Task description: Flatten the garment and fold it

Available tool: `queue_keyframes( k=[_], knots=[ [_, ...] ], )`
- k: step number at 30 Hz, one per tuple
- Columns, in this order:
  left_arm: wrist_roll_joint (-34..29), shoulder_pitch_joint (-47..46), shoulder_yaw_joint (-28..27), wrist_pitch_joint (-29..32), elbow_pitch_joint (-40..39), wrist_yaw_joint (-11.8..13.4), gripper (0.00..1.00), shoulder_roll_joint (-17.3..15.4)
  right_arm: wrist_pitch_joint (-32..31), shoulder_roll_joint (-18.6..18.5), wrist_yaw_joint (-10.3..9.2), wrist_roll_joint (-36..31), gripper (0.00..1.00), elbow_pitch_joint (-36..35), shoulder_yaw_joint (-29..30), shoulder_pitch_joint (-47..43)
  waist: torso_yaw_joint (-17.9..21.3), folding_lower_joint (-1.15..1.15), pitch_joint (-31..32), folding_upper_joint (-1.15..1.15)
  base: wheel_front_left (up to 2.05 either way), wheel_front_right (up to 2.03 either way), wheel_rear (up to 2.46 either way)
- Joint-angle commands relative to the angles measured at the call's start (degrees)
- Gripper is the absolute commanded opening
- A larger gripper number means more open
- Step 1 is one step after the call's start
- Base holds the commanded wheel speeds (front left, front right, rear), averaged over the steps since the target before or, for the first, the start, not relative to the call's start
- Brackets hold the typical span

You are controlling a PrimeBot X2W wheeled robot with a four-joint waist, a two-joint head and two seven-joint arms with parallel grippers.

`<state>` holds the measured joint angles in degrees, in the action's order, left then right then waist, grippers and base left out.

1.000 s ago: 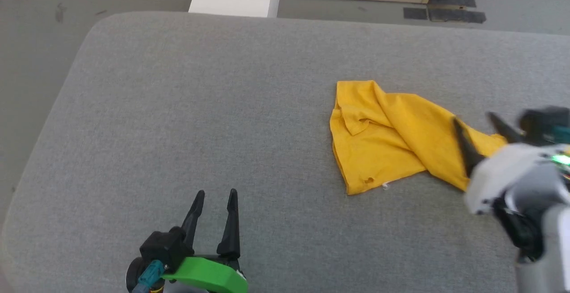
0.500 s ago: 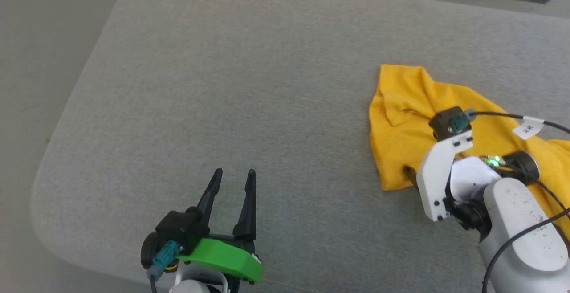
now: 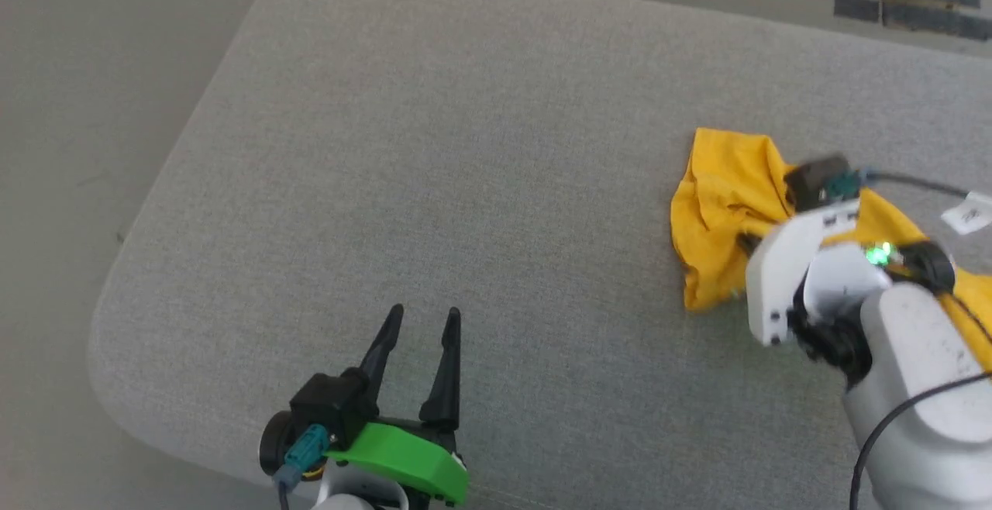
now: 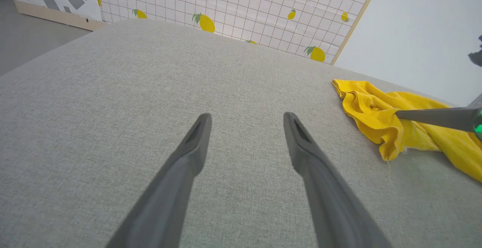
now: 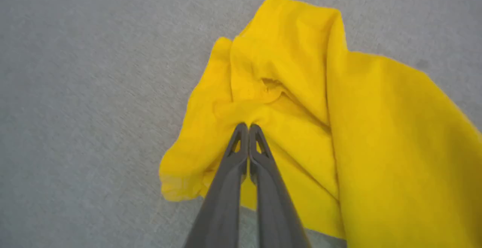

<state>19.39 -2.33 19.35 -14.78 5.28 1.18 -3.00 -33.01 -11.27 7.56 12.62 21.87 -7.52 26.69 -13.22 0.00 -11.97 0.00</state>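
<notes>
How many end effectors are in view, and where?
2. The left end effector is open above the grey surface, lower left; the right end effector is shut on the shirt.

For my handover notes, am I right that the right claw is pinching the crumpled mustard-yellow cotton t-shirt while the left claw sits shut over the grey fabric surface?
Not quite: the left claw is open, jaws apart, as the left wrist view shows. The right claw does pinch the mustard-yellow cotton t-shirt.

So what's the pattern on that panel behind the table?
Yellow lemons on a white grid panel; clearest in the left wrist view.
</notes>
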Motion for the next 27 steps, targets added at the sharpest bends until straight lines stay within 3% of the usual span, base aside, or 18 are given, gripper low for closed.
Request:
queue_keyframes(
  k=[1,9,17,20,27],
  knots=[
    [-0.2,0.3,0.4,-0.2,0.2,0.4,1.0,0.1,0.6,0.5,-0.08,0.7,0.0,-1.4,0.1,3.0,-0.2,0.0,1.3,0.0,0.0,0.0,0.0],
    [-1.0,-0.2,2.4,-0.2,0.3,0.2,1.0,0.1,1.2,2.9,-0.08,-1.1,0.0,-2.9,0.8,16.9,-3.2,0.0,0.3,0.0,0.0,0.0,0.0],
    [1.1,-2.5,5.8,-0.2,0.7,0.2,1.0,0.1,6.6,6.7,-0.08,-8.9,0.0,9.0,3.2,24.0,-8.0,0.0,-4.2,0.0,0.0,0.0,0.0],
    [1.9,-3.7,6.7,-0.2,0.6,0.5,1.0,0.1,8.4,7.6,-0.08,-10.4,1.0,13.6,2.8,24.2,-9.2,0.0,-5.5,0.0,0.0,0.0,0.0],
    [2.2,-4.2,6.5,-0.2,1.2,1.4,1.0,0.1,11.1,8.3,-0.08,-7.5,1.0,18.3,-1.7,25.8,-7.4,0.0,-4.9,0.0,0.0,0.0,0.0]
  ],
)
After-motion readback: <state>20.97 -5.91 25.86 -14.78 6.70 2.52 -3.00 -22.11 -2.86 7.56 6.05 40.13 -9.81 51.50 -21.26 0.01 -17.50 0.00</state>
